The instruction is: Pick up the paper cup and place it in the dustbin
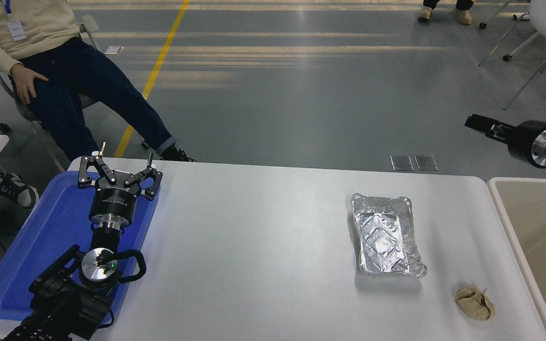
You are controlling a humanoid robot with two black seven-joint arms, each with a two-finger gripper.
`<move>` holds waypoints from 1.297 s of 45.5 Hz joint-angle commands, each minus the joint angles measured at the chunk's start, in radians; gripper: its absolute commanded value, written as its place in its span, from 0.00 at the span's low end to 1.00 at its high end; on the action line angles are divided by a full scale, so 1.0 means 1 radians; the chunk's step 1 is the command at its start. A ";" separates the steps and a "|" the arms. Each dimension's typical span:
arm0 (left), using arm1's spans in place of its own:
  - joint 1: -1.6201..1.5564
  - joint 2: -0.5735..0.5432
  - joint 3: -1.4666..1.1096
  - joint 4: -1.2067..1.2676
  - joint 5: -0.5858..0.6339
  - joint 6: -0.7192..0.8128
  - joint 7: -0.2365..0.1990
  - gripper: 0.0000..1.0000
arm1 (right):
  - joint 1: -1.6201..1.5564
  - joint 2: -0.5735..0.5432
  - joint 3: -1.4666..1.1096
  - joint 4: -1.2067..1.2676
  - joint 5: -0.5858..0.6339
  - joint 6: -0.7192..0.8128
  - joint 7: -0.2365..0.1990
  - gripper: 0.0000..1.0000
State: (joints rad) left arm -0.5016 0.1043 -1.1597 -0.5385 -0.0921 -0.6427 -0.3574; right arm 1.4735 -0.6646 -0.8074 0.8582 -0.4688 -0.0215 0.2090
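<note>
Beige round-rimmed dustbin (533, 237) beside the table; left pincer (120, 163) spread, right pincer (479, 124) state unclear.

— What have you got on your screen?

— I see the large beige plastic rectangular dustbin (533, 237) with its rounded rim, standing open at the right end of the white bench (263, 246); the frame cuts it off. I can't make out the paper cup anywhere.

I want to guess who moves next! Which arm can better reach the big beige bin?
Right. The right claw hangs by the dustbin; the left claw sits over the blue tray at the opposite end.
</note>
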 commanded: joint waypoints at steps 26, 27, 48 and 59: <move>0.000 0.000 0.000 -0.001 0.000 0.000 0.000 1.00 | 0.562 0.243 -0.500 0.608 0.018 0.021 0.000 1.00; 0.000 0.000 0.000 0.000 0.002 0.000 0.000 1.00 | 0.577 0.252 -0.500 0.620 0.027 0.028 -0.002 1.00; 0.000 0.000 0.000 0.000 0.000 0.000 0.000 1.00 | 0.743 0.330 -0.446 0.731 0.253 0.274 0.000 1.00; 0.000 0.000 0.000 0.000 0.000 0.000 0.000 1.00 | 0.791 0.451 -0.444 0.789 0.253 0.330 0.003 1.00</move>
State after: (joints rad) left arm -0.5016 0.1043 -1.1597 -0.5385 -0.0922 -0.6427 -0.3574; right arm 2.2144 -0.3138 -1.2599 1.5935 -0.2377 0.2313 0.2091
